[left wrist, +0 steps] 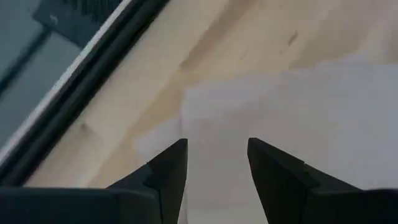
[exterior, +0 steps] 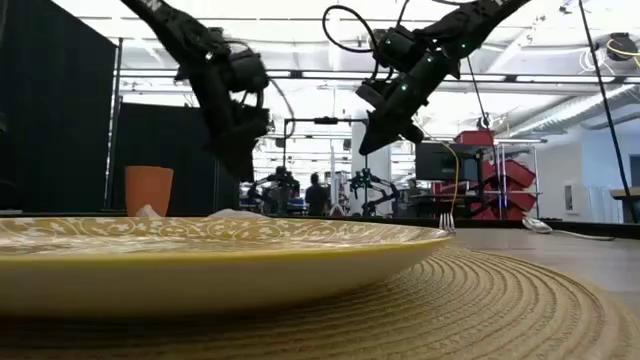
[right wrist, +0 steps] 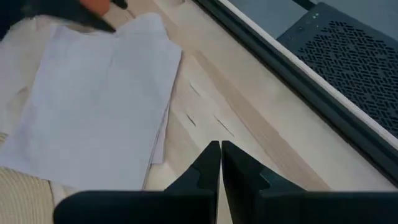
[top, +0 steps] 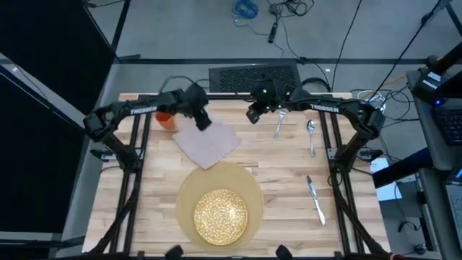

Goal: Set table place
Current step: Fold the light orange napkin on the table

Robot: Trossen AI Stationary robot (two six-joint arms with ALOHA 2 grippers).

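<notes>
Two grippers up over the table's [top: 144, 188] far half: left gripper [top: 204, 123] with fingers apart above the napkin's [top: 209, 144] far corner, right gripper [top: 252, 115] pinched together, empty, beside it. Orange cup [top: 165, 119] stands behind the left arm. Fork [top: 279, 124], spoon [top: 311, 134], knife [top: 315, 198] lie right. Speckled plate [top: 221, 213] sits on the tan mat [top: 186, 189].

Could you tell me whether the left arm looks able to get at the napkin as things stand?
Probably yes. The left gripper is open, directly over the far corner of the napkin, which lies flat on the table with nothing on it. The right gripper is shut and off to the side.
</notes>
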